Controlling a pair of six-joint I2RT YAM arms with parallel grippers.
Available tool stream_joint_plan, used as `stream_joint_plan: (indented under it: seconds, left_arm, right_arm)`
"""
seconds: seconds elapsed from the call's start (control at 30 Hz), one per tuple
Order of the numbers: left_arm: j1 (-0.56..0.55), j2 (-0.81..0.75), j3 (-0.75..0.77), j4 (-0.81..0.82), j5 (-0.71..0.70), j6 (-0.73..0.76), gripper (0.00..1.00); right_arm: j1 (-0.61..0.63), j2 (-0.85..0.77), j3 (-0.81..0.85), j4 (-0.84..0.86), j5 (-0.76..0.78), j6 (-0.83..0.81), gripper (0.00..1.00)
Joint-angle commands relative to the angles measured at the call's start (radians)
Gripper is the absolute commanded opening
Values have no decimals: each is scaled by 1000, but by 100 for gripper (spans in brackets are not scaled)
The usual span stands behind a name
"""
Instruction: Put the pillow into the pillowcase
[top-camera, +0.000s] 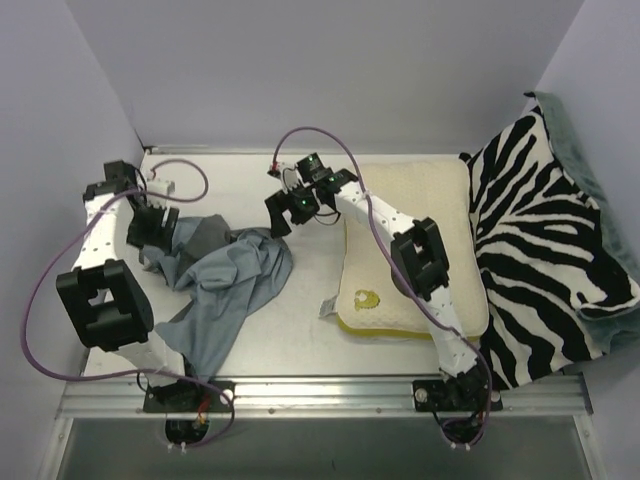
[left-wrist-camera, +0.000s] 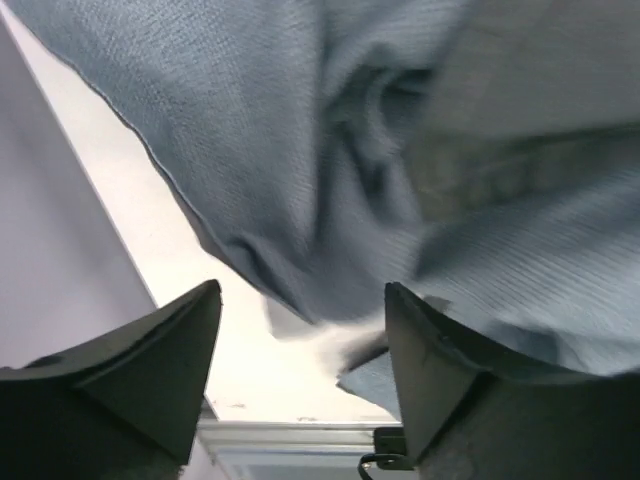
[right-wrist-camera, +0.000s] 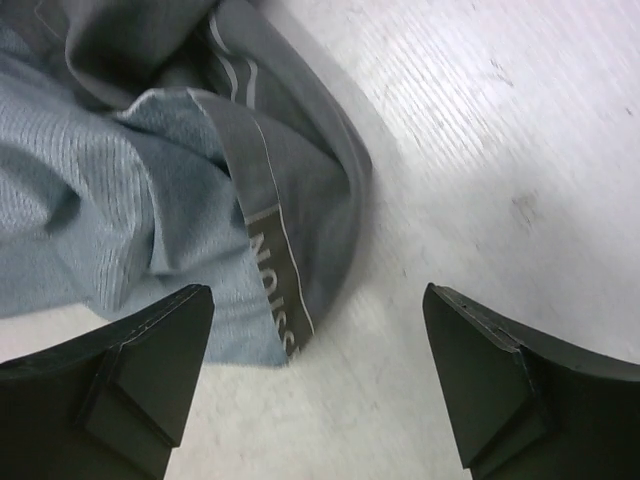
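The pillowcase (top-camera: 225, 285) lies crumpled, blue-grey, on the left half of the table. The cream pillow (top-camera: 440, 200) lies flat right of centre, with its yellow logo (top-camera: 365, 298) and white tag (top-camera: 327, 308) at its near left corner. My left gripper (top-camera: 150, 228) is over the pillowcase's far left part; in the left wrist view the gripper (left-wrist-camera: 302, 290) is open, with the fabric (left-wrist-camera: 330, 150) just beyond its tips. My right gripper (top-camera: 283, 215) is open and empty (right-wrist-camera: 318, 292) above the table, next to the pillowcase's dark grey lettered hem (right-wrist-camera: 270, 250).
A zebra-striped cloth (top-camera: 540, 230) with green backing drapes over the table's right side, beside the pillow. My right arm crosses above the pillow. Walls close the left, back and right. A metal rail (top-camera: 320, 390) runs along the near edge.
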Motion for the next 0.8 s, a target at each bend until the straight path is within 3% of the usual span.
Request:
stream_joint_plan:
  seconds: [0.0, 0.07, 0.23, 0.3, 0.47, 0.53, 0.57, 0.6, 0.67, 0.7, 0.77]
  left_arm:
    - [22, -109, 119, -85, 307, 66, 78]
    - [-2, -105, 162, -79, 363, 43, 80]
    - [-75, 60, 198, -18, 436, -63, 80]
    - [-84, 139, 209, 7, 452, -80, 80]
    - [-90, 251, 235, 54, 432, -91, 76]
    - [-92, 276, 233, 73, 446, -71, 71]
    - [-90, 285, 236, 73, 478, -63, 66]
    - [-90, 300, 242, 71, 496, -57, 53]
    - [-81, 306, 245, 61, 562, -56, 39]
    - [-73, 302, 248, 54, 591, -53, 19]
    - [-55, 282, 258, 27, 625, -60, 0]
  right_arm:
    - [28, 118, 96, -12, -10, 33, 89]
    - [32, 131, 98, 9, -1, 37, 82]
    - [45, 128, 67, 37, -27, 42, 74]
    - [51, 120, 49, 44, -33, 44, 66]
    - [45, 98, 24, 34, -10, 34, 21]
    - [36, 72, 12, 23, -11, 37, 8]
    - [35, 62, 7, 17, -10, 36, 0]
    - [32, 37, -5, 15, -7, 37, 0]
    - [21, 14, -11, 5, -2, 41, 0]
    - [15, -10, -20, 0, 1, 44, 0]
    - [-5, -35, -25, -27, 2, 41, 0]
